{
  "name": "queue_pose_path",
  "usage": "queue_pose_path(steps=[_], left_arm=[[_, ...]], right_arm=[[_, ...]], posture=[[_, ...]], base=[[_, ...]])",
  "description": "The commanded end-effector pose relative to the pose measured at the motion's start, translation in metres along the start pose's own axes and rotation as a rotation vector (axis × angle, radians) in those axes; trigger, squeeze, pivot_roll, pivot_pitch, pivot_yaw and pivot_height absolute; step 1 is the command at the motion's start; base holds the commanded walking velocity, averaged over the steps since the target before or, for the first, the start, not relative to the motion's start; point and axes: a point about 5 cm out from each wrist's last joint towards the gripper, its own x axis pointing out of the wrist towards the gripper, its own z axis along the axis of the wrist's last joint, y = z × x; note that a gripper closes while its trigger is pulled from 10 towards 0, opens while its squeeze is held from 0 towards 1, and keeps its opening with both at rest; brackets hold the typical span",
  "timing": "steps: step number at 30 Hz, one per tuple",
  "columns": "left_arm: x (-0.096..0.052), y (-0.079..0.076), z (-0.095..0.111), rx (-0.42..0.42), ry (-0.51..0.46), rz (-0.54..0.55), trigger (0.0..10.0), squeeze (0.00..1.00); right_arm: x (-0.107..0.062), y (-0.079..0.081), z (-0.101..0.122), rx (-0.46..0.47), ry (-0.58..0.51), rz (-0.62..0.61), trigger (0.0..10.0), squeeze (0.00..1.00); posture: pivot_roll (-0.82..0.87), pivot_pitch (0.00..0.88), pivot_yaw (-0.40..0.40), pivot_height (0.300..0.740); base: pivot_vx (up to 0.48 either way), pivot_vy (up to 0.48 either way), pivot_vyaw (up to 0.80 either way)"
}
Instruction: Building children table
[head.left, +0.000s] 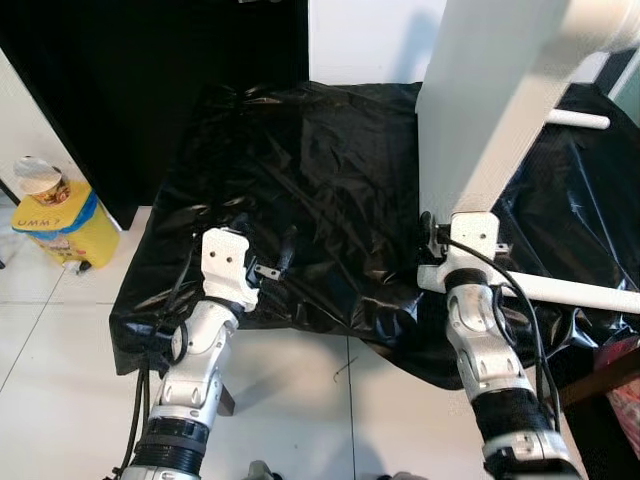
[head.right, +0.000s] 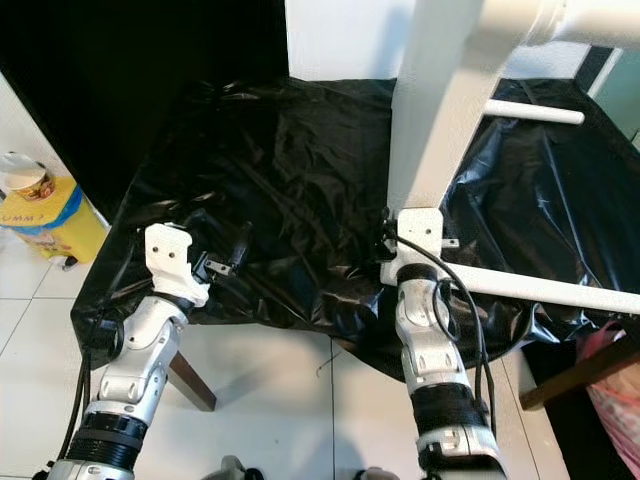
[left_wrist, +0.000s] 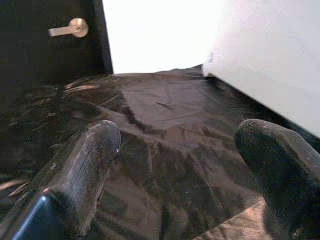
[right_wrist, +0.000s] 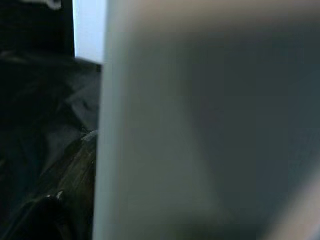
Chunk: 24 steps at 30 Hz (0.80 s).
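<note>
Black plastic sheeting (head.left: 300, 190) covers a raised surface against a white wall, crumpled throughout; pale tiled floor (head.left: 60, 320) lies below and to the robot's left; a dark door with a metal lever handle (left_wrist: 70, 28) stands behind the sheeting.

White table panel (head.left: 490, 110) stands upright on the right part of the sheeting, its long axis running up and out of the top of the view, its lower end resting on the sheet; a white round leg (head.left: 575, 119) projects to the right from the panel higher up; a second white leg (head.left: 560, 291) lies roughly level at the front edge, pointing right.

Right gripper (head.left: 432, 240) sits at the panel's lower end, against it; whether its fingers are closed on the panel cannot be told, the wrist view being blurred white at close range.

Left gripper (head.left: 265, 258) rests over the front left part of the sheeting, well apart from the panel; its fingers (left_wrist: 85, 170) are spread wide and hold nothing.

Yellow container (head.left: 62, 225) stands on the floor at far left, a lidded cup (head.left: 40, 180) sitting on top of it; contents not discernible.
</note>
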Motion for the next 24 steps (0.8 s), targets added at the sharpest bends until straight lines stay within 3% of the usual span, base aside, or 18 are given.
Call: queue_pose_path(steps=[1, 13, 14, 15, 16, 17, 24], left_arm=[[-0.004, -0.001, -0.002, 0.0, 0.014, -0.004, 10.0, 0.0], [-0.005, 0.001, 0.0, 0.002, 0.013, -0.003, 10.0, 0.0], [-0.005, 0.002, 0.0, 0.002, 0.012, -0.002, 10.0, 0.0], [-0.005, 0.002, 0.0, 0.003, 0.012, -0.002, 10.0, 0.0], [-0.005, 0.002, 0.0, 0.003, 0.012, -0.002, 10.0, 0.0], [-0.005, 0.002, 0.001, 0.003, 0.012, -0.001, 10.0, 0.0], [-0.006, 0.004, 0.001, 0.004, 0.012, 0.006, 10.0, 0.0]], right_arm=[[0.001, 0.0, -0.004, 0.012, 0.014, -0.018, 10.0, 0.0], [0.008, 0.01, -0.007, 0.047, 0.018, -0.007, 10.0, 0.0], [0.009, 0.013, -0.008, 0.058, 0.02, 0.013, 4.3, 0.0], [0.01, 0.015, -0.008, 0.066, 0.018, 0.028, 2.8, 0.0], [0.01, 0.015, -0.008, 0.066, 0.018, 0.028, 2.8, 0.0], [0.012, 0.018, -0.007, 0.075, 0.012, 0.046, 0.0, 0.0], [0.014, 0.028, -0.005, 0.099, -0.003, 0.097, 0.0, 0.0]], posture=[[0.01, 0.089, 0.005, 0.74], [0.01, 0.089, 0.009, 0.74], [0.01, 0.089, 0.01, 0.74], [0.01, 0.088, 0.009, 0.74], [0.01, 0.088, 0.009, 0.74], [0.01, 0.088, 0.009, 0.74], [0.02, 0.086, 0.007, 0.74]], base=[[0.0, 0.0, 0.0], [0.0, 0.0, 0.0], [0.0, 0.0, 0.0], [0.0, 0.0, 0.0], [0.0, 0.0, 0.0], [0.0, 0.0, 0.0], [0.0, 0.0, 0.0]])
